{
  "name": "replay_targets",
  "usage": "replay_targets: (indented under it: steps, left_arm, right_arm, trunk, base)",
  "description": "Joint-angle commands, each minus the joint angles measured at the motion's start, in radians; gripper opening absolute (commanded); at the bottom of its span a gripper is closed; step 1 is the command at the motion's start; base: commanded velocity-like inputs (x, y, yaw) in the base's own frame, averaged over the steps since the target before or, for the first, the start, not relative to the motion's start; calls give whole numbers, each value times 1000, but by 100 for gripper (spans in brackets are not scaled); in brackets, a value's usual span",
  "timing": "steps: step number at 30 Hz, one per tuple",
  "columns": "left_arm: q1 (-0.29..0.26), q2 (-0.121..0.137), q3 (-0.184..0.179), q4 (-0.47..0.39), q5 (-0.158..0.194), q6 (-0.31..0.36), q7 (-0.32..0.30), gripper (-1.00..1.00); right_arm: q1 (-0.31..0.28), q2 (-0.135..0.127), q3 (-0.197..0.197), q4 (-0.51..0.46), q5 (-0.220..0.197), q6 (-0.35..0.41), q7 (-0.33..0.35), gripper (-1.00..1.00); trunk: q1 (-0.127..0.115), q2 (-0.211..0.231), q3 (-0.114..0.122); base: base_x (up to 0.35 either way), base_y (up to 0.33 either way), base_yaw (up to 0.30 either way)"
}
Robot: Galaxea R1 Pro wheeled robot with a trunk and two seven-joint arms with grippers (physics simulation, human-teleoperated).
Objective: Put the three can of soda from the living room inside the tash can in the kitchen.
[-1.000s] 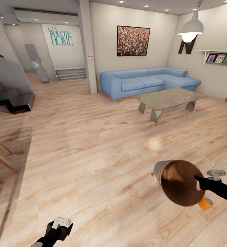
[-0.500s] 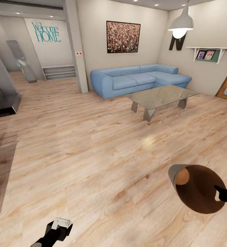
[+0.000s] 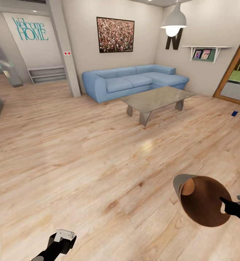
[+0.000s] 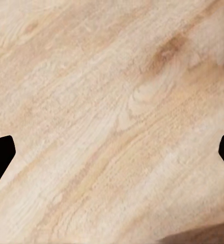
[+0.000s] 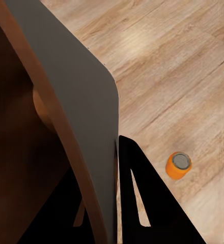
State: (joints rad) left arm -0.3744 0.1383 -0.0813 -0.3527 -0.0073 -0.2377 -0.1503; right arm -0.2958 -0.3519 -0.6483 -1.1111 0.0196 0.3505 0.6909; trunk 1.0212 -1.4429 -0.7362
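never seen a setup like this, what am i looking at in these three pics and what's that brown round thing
These are simulator renders from a two-armed wheeled robot in a living room. The big picture comes from its head camera, looking forward and down; the other two come from cameras near each gripper.

The brown round thing is the trash can, tipped so you look into its coppery inside. The right gripper is clamped on its rim; the right wrist view shows a dark finger against the bin's grey side.

An orange soda can stands on the wood floor beside it, and a dark blue can lies farther off near the glass door. The paler round patch inside the bin is just its bottom.

The left gripper is open and empty, over bare floor. Beyond are a blue sofa and a low table.
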Motion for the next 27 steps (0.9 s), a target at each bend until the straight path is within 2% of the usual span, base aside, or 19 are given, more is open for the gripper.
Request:
replay_targets:
  steps: [1,27]
  left_arm:
    - [0,0,0,0,0,0,0,100]
    - [1,-3,-1,1,0,-20,0,100]
  right_arm:
    - [-1,2,-1,-1,-13,1,7,-100]
    - [0,17,1,-2,-12,-4,7,-100]
  trunk:
    - [0,0,-1]
    - [0,0,-36]
  base:
    - [2,-310,-141]
    - [4,-311,-140]
